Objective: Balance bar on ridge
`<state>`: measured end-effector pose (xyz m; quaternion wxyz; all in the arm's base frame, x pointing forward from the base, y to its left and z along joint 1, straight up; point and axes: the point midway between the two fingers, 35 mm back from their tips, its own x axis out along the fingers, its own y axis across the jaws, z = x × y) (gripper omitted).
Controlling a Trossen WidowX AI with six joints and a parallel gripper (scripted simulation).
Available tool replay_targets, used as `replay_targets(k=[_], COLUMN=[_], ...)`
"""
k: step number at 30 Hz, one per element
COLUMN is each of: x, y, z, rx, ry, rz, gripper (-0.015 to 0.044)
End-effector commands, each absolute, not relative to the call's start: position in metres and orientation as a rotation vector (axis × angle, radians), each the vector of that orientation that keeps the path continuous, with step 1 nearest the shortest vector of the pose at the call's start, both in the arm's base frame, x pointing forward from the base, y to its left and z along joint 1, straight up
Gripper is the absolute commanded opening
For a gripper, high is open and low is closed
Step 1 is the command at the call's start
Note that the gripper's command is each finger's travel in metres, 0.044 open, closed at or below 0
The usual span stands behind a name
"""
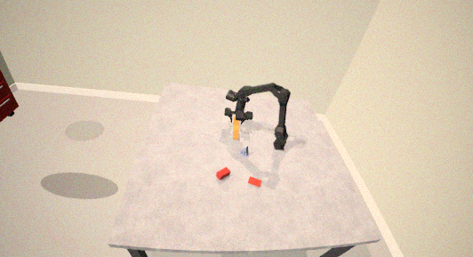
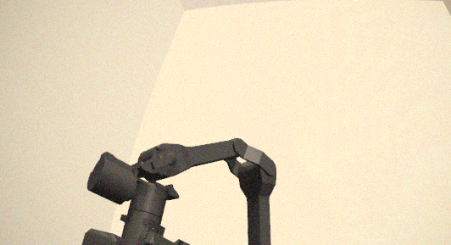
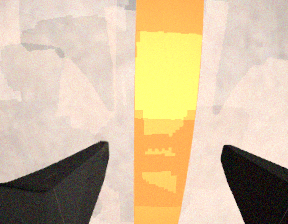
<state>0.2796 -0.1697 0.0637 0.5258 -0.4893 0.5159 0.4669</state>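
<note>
The orange bar (image 1: 236, 132) (image 3: 167, 75) lies on the table, running lengthwise between the fingers in the wrist view, with a gap on each side. My gripper (image 1: 236, 121) (image 3: 167, 151) is open and points down over the bar's far part, holding nothing. How high the fingertips are above the table is hard to tell. The small blue-grey ridge (image 1: 244, 151) stands on the table just in front of the bar's near end and a little to the right, with nothing on it. In the exterior view the fingers are out of the frame.
Two red blocks lie in front of the ridge on the table (image 1: 178, 212): one block (image 1: 223, 173) to the left, the other block (image 1: 254, 181) to the right. The arm's base (image 1: 279, 143) stands right of the ridge. A red cabinet (image 1: 5, 101) is at the far left edge.
</note>
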Motion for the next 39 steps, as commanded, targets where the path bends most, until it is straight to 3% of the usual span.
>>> replay_targets(k=[1,21,28,35,39], x=[0.2787,0.2786,0.2786,0.2786,0.2796], y=[-0.1698,-0.1698,-0.1691,-0.1691,-0.1698], z=[0.0537,0.048,0.0486,0.0486,0.0547], rx=[-1.169,-1.169,-1.164,-1.164,-1.164], ry=[1.239,1.239,1.236,1.236,1.236], rz=[1.126,1.126,1.124,1.124,1.124], gripper=[0.0315,0.0315,0.0131,0.0085,0.0])
